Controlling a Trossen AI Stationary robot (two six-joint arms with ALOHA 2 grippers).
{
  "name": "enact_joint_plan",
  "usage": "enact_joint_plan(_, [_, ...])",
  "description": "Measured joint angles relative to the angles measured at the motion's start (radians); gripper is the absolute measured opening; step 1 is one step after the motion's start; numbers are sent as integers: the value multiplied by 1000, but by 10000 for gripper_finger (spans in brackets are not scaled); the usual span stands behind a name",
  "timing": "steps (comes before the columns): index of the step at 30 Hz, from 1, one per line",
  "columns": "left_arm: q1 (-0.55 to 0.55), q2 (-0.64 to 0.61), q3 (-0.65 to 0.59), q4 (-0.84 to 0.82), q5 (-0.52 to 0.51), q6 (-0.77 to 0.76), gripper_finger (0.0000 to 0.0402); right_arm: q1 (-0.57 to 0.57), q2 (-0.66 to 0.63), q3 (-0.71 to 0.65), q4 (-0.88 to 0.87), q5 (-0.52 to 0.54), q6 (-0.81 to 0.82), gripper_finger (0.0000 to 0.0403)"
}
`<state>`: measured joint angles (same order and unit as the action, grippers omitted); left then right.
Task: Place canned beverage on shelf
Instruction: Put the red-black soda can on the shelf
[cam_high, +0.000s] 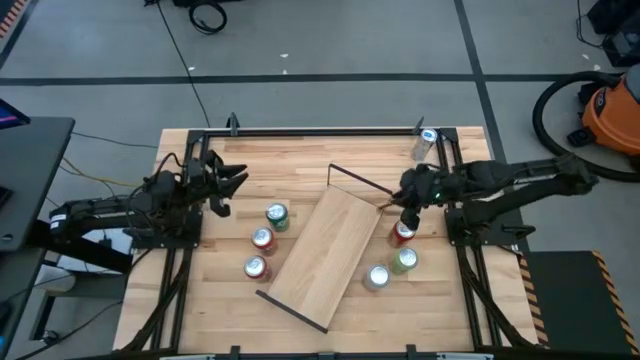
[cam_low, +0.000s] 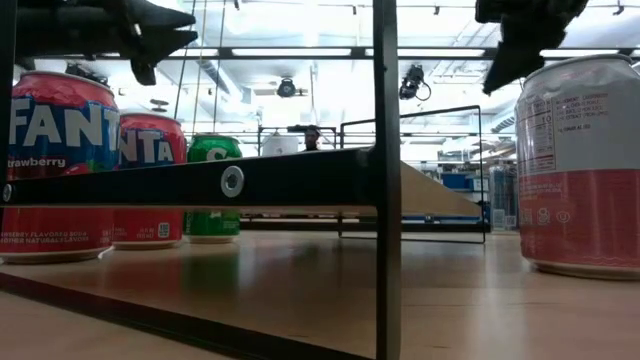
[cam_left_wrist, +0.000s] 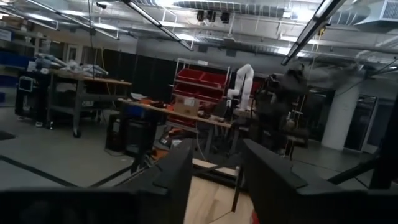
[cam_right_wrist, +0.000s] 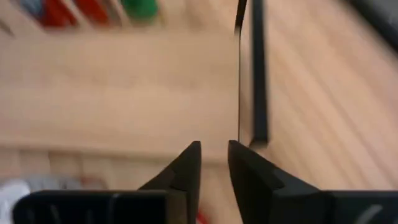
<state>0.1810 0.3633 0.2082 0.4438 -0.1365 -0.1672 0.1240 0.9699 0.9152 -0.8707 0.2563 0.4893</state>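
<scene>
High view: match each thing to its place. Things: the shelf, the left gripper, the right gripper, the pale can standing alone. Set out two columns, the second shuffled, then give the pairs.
Things
1. shelf
2. left gripper
3. right gripper
4. pale can standing alone

Places
A. over the red can just right of the shelf
B. near the far right corner of the table
C. lying slantwise across the table's middle
D. over the table's left side

Pairs: 1-C, 2-D, 3-A, 4-B
</scene>
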Motion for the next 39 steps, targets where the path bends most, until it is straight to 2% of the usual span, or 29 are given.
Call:
enact_joint_plan(4, [-10, 26, 24, 1, 18, 0, 175, 68, 123, 82, -154, -15, 82, 140])
enact_joint_plan(10, [-12, 30, 34, 11, 18, 31, 177, 104, 263, 146, -362, -18, 208, 193])
enact_joint_plan(18, [-12, 29, 34, 22, 18, 59, 177, 105, 337, 149, -351, -103, 227, 230])
enact_joint_plan(23, [-12, 29, 34, 23, 18, 76, 176, 105, 328, 149, -341, -113, 238, 255])
enact_joint_plan(30, [-12, 29, 34, 22, 18, 78, 176, 115, 298, 149, -325, -184, 263, 289])
enact_joint_plan(39, [-12, 29, 34, 23, 18, 85, 176, 166, 338, 149, -323, -165, 209, 300])
